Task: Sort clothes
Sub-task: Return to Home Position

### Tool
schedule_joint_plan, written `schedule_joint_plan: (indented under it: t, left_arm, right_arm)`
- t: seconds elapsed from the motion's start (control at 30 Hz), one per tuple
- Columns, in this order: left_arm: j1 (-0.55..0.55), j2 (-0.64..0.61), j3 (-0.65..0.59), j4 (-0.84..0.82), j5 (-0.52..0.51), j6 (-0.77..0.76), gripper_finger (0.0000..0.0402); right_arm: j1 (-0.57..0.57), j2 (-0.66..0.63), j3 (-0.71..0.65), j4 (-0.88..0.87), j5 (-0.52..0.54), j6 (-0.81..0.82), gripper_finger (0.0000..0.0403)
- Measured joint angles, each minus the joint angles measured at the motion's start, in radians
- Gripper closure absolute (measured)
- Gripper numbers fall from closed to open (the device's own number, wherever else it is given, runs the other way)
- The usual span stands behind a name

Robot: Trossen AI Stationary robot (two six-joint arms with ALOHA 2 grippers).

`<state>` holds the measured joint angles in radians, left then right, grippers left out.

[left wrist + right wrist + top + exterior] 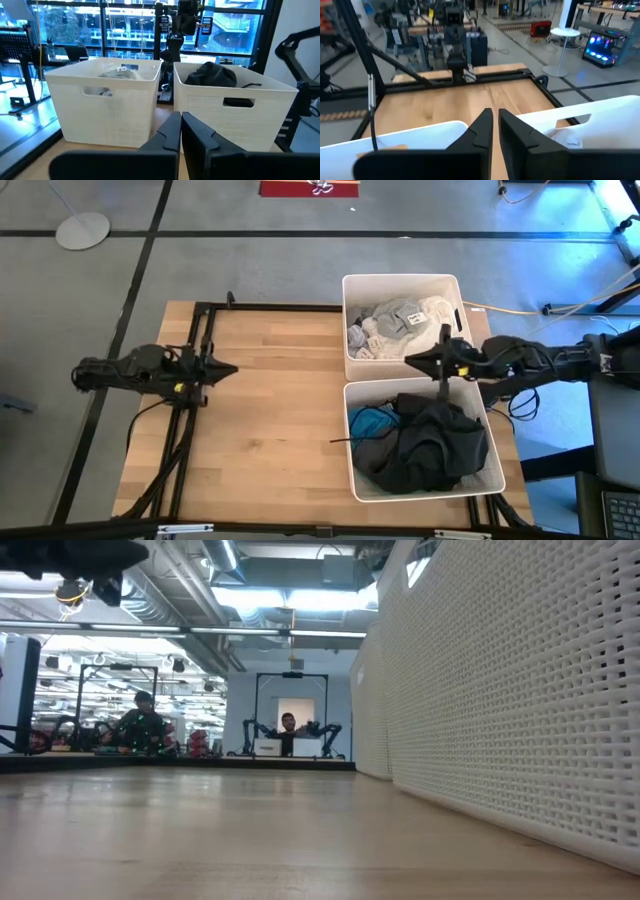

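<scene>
- High view: the left gripper (pixel 228 369) hangs over the bare wooden table (pixel 270 440), its fingers pressed together on nothing. Both white bins sit well ahead of its tip.
- The right gripper (pixel 410 360), also pressed together and empty, hovers over the seam where the upper bin (pixel 346 330) meets the lower bin (pixel 349 445).
- On one side of the right gripper, the light clothes (pixel 395 322) lie in the upper bin, in white, cream and grey. On its other side, the dark clothes (pixel 430 445) are heaped in the lower bin, with a teal garment (pixel 372 420) at their edge.
- Low view: a latticed wall (pixel 500 690) of one bin fills the right side; I cannot tell which bin. The left gripper's tip shows at the top left. Two people (pixel 140 722) are in the room beyond.
- Left wrist view: the left gripper's two fingers meet at their tips. Ahead of them the bins stand side by side, with the light clothes in one and the dark clothes mounded above the other's rim.
- Right wrist view: the right gripper's fingers lie close together, with only a sliver between them. White bin rims sit just under them, and pale fabric shows in one bin. The left arm (pixel 457 50) stands well ahead across the table.
</scene>
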<state>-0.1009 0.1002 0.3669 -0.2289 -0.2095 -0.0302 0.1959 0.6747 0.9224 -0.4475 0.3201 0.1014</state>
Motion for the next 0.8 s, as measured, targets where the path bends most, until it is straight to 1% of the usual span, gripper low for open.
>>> schedule_joint_plan:
  t: [0.2,0.37,0.53,0.63,0.7,0.8]
  left_arm:
    - [0.0,-0.063,-0.075,0.003,-0.001,-0.025,0.0396]
    - [0.0,-0.081,-0.122,0.006,-0.003,-0.064,0.0399]
    - [0.0,-0.081,-0.132,0.011,-0.003,-0.075,0.0393]
    - [0.0,-0.081,-0.132,0.023,-0.003,-0.076,0.0394]
    - [0.0,-0.081,-0.132,0.041,-0.003,-0.076,0.0397]
    - [0.0,-0.081,-0.132,0.042,-0.003,-0.075,0.04]
  right_arm:
    - [0.0,-0.197,-0.198,0.124,0.0,-0.013,0.0388]
    - [0.0,-0.374,-0.373,0.231,-0.002,-0.033,0.0395]
    - [0.0,-0.493,-0.52,0.365,-0.106,-0.097,0.0395]
    - [0.0,-0.547,-0.574,0.381,-0.16,-0.107,0.0395]
    - [0.0,-0.576,-0.605,0.383,-0.18,-0.107,0.0395]
    - [0.0,-0.617,-0.647,0.403,-0.181,-0.111,0.0395]
